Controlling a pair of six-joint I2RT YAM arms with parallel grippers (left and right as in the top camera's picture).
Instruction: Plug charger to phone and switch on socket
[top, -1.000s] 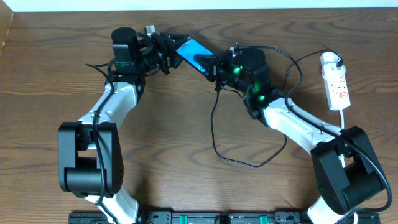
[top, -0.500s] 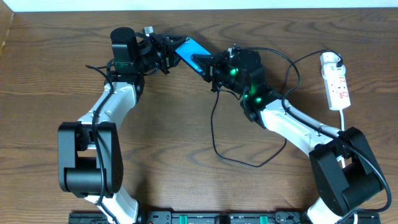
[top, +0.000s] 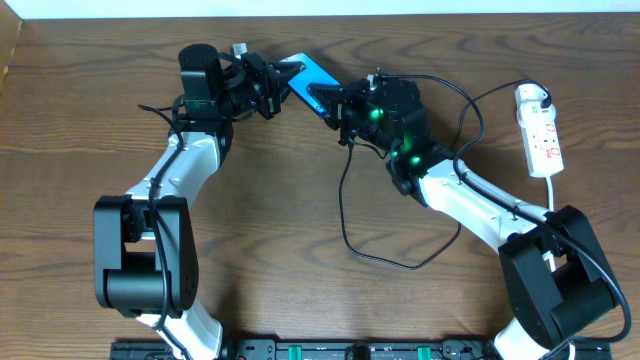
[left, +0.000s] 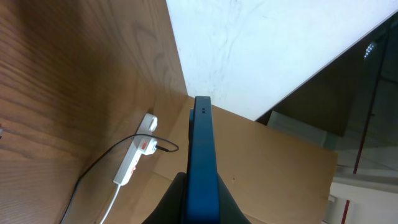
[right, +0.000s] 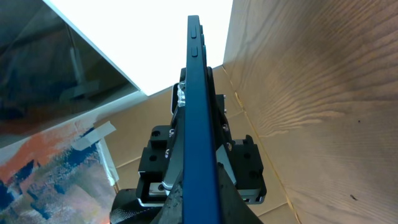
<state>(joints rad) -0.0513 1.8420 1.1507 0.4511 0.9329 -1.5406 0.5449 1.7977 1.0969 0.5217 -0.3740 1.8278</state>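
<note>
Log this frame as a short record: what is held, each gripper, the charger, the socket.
held object: phone, raised, gripped at both ends
left: left gripper shut on the phone
right: right gripper shut on the phone's other end
charger: black cable in a slack loop; tip hidden, cannot tell if it is in the phone
socket: white power strip at far right, clear of both grippers; switch state too small to read

Soft, even overhead light leaves only faint shadows on the surface (top: 300, 200). Beyond the left pincer (left: 200, 196) the background glares white.
</note>
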